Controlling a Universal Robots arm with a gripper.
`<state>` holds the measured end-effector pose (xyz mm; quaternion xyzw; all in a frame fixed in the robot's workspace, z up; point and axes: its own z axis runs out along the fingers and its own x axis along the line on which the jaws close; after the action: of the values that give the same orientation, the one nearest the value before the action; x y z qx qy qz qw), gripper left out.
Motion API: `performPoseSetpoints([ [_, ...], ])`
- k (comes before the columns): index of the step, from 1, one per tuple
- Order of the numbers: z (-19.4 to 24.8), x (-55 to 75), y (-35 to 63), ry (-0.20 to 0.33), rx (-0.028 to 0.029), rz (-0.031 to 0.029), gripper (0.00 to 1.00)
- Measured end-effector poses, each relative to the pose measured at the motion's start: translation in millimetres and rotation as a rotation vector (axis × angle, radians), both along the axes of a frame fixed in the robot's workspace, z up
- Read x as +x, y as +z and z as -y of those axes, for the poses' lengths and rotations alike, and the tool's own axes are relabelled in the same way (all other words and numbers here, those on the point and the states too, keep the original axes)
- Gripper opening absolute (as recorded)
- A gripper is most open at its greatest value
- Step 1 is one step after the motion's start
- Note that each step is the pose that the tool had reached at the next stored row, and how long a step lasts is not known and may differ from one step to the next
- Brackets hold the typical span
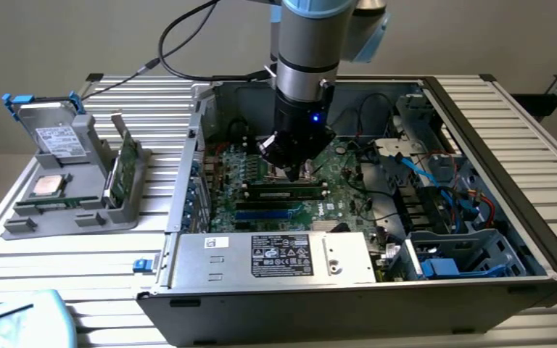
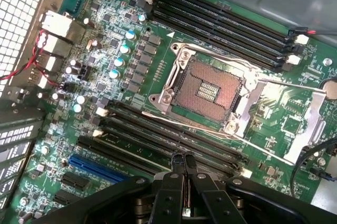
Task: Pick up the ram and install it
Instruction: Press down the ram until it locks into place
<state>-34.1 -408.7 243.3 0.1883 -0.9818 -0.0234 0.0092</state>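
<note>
Gripper (image 2: 183, 165) closed and empty presses on the ram (image 1: 281, 192), seating it in its slot (image 1: 283, 197); firm downward pressure seems needed.

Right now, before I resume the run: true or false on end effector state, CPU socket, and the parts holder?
1. The end effector is shut, with nothing between its fingertips. True.
2. It is down inside the open computer case, over the motherboard. True.
3. The CPU socket holds a processor. False: it is empty, with its contact field exposed and its retention frame swung open.
4. The green card lies flat on the table. False: it stands on edge in the grey holder, on the exterior view's left of the case.
</note>
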Motion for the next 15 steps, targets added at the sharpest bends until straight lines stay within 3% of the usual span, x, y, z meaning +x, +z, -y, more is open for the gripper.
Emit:
performPoseSetpoints([
  [7,0.2,-5.7,1.3,-0.013,-0.0001,-0.0001,0.11],
  [15,0.3,-6.2,1.4,-0.081,-0.0003,-0.0001,0.11],
])
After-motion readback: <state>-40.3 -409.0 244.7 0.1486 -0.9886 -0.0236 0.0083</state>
